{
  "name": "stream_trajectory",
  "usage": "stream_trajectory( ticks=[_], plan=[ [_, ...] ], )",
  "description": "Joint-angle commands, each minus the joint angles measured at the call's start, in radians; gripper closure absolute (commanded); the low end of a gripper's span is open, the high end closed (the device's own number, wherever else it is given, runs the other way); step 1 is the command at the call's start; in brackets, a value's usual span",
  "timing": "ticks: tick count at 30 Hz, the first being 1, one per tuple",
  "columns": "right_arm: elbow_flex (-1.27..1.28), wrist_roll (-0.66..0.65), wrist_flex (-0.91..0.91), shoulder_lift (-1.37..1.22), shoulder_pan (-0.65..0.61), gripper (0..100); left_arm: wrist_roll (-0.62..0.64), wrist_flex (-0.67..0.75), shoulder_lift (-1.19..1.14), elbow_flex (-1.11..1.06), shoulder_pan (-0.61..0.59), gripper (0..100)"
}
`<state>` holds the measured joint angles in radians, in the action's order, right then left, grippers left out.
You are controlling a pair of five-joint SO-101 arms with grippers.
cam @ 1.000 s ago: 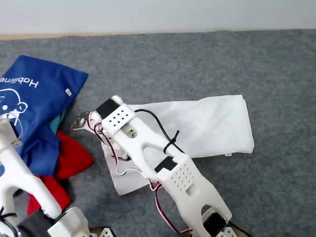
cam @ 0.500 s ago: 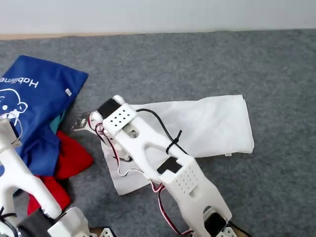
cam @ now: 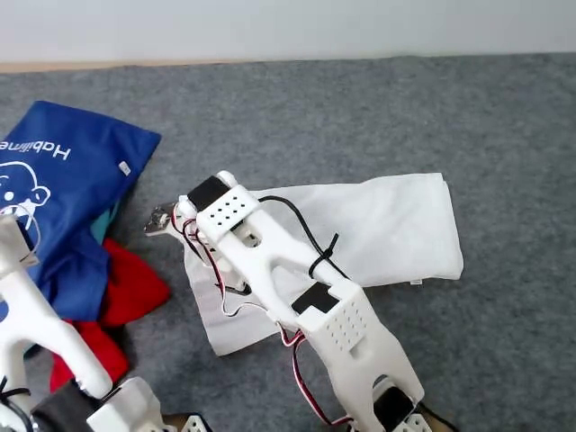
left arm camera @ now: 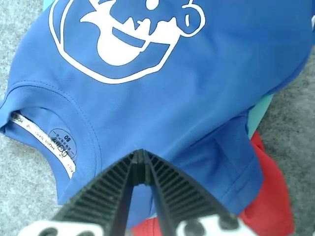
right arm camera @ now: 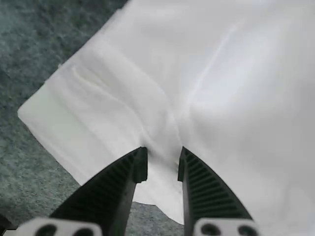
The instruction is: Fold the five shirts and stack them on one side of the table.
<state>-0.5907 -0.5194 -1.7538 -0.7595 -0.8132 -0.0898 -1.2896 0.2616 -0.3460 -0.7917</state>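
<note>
White shirt [right arm camera: 236, 73] just under partly open right jaws; left jaws closed empty above blue shirt [left arm camera: 197, 83].

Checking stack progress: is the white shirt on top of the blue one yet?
No, the white shirt lies flat on the grey mat, apart from the blue shirt, with bare mat between them.

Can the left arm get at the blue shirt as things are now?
Probably yes: the left gripper hangs just over the blue shirt, which nothing covers; its shut jaws would have to open first.
</note>
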Motion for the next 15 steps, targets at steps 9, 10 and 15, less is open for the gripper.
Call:
stream_trajectory(
  ticks=[9,10,15],
  plan=[
    [-0.009,-0.069,-0.038,0.116,0.013,98.8,-0.005,0.02,0.041,0.004,0.003,100],
    [-0.009,-0.069,-0.038,0.127,0.013,98.8,-0.005,0.02,0.041,0.004,0.003,100],
    [-0.008,-0.074,-0.038,0.159,0.054,98.8,-0.005,0.02,0.041,0.004,0.003,100]
  ],
)
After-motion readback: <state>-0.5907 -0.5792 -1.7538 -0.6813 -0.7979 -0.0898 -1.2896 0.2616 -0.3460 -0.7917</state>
